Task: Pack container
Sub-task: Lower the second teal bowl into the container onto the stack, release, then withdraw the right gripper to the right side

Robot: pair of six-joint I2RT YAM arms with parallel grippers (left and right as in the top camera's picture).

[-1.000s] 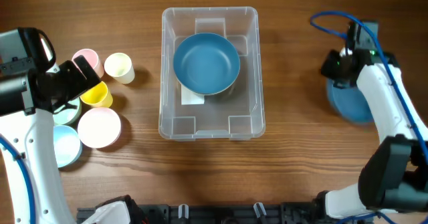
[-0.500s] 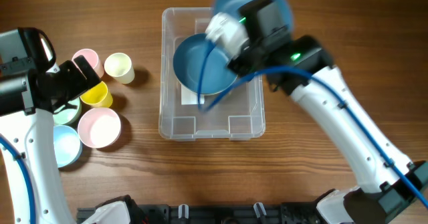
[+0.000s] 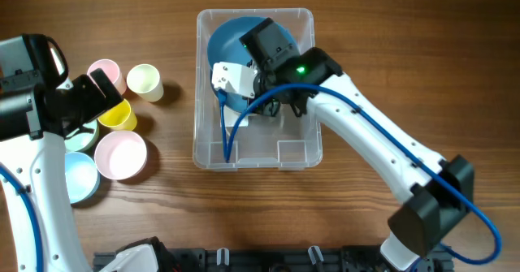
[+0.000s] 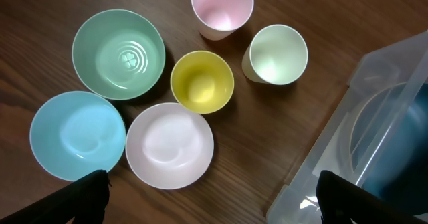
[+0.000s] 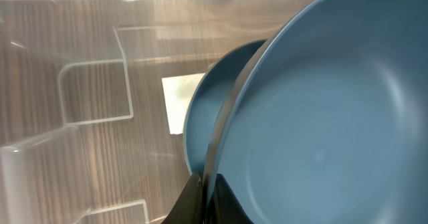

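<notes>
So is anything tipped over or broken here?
Nothing is spilled or broken. Only the upper blue bowl, pinched at its rim by the right gripper, is tilted, leaning over the lower blue bowl in the container.

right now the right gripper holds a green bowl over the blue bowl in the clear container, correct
No: the right gripper holds a blue bowl, not a green one. The right wrist view shows it pinched at the rim over the second blue bowl in the container. The green bowl lies outside, in the left wrist view.
</notes>
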